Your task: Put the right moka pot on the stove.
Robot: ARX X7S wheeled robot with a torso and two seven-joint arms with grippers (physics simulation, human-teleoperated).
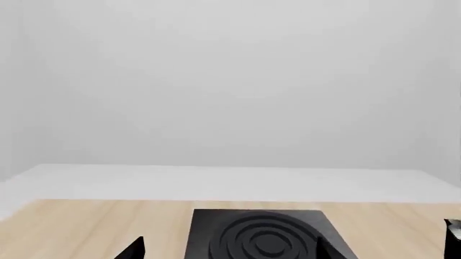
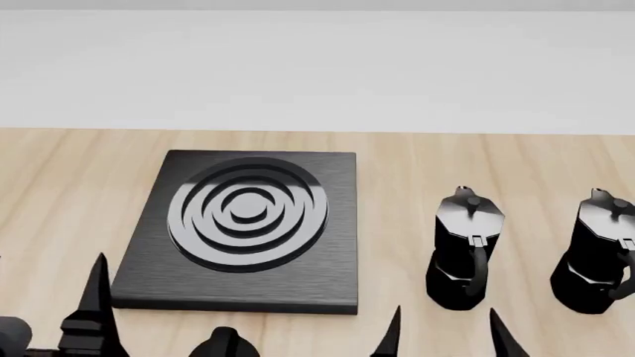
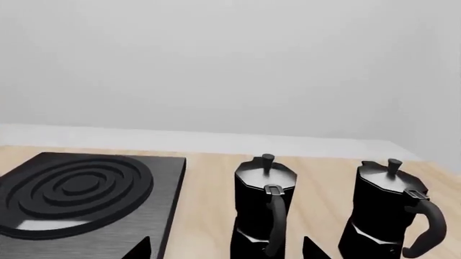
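On the wooden worktop [image 2: 59, 186] the stove [image 2: 248, 230] lies at 9 o'clock of 2 upright pots, the right moka pot [image 2: 600, 253] at 3 o'clock of the other moka pot [image 2: 465, 249], while the right gripper [image 2: 447, 338] has its fingers apart at 6 o'clock, empty, and the left gripper [image 2: 94, 312] shows both fingers, apart.

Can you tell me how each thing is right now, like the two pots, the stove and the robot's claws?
Right pot: upright on the table, lid shut, untouched.
Left pot: upright on the table, lid shut, untouched.
Stove: flat on the table, nothing on its burner.
Left claw: empty; only its tips show, but it is open.
Right claw: open, empty, tips short of the left pot.
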